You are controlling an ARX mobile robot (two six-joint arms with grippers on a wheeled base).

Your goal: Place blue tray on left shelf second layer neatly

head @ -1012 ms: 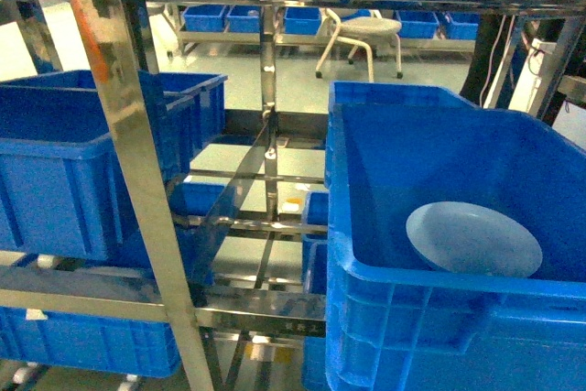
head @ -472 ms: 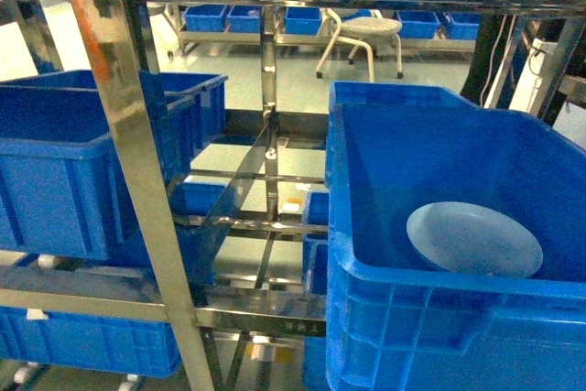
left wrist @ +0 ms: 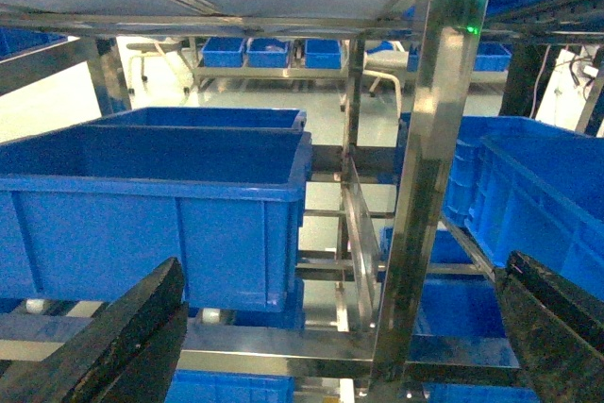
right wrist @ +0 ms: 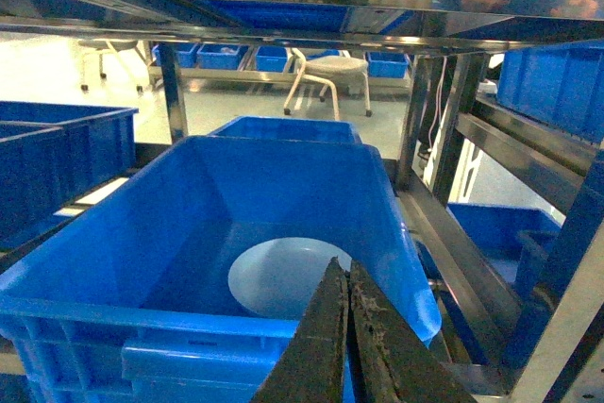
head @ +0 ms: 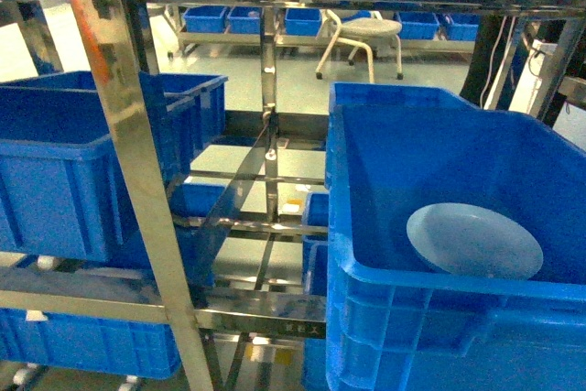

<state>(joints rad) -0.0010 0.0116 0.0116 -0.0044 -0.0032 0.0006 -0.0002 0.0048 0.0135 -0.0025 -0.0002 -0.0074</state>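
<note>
Head view: steel rack (head: 137,180) with mirror-like square uprights and flat crossbars fills the frame. Pale floor (head: 302,80) shows behind it, with a white stool (head: 362,38) and a far row of small blue bins (head: 247,17). Left bay holds a deep blue crate (head: 82,162) on its tier; another crate (head: 92,341) sits on the tier below. Right bay: large crate (head: 430,254) close to the camera, tray (head: 474,241) lying on its floor, towards the front wall.

Right wrist view: tray (right wrist: 283,276) seen flat in the same crate (right wrist: 189,233), pale blue, round, rim up. Right gripper (right wrist: 344,346) sits low in the frame, fingers pressed together, nothing between them, above the crate's front rim.

Left wrist view: left gripper (left wrist: 330,327) spread wide, one finger (left wrist: 113,337) at each lower corner, holding nothing. It faces the left crate (left wrist: 160,205) and an upright (left wrist: 425,186).

Versus 0.5 s and 1.0 s ago, head view: tray, crates and rack are in the same places; no visible change.
</note>
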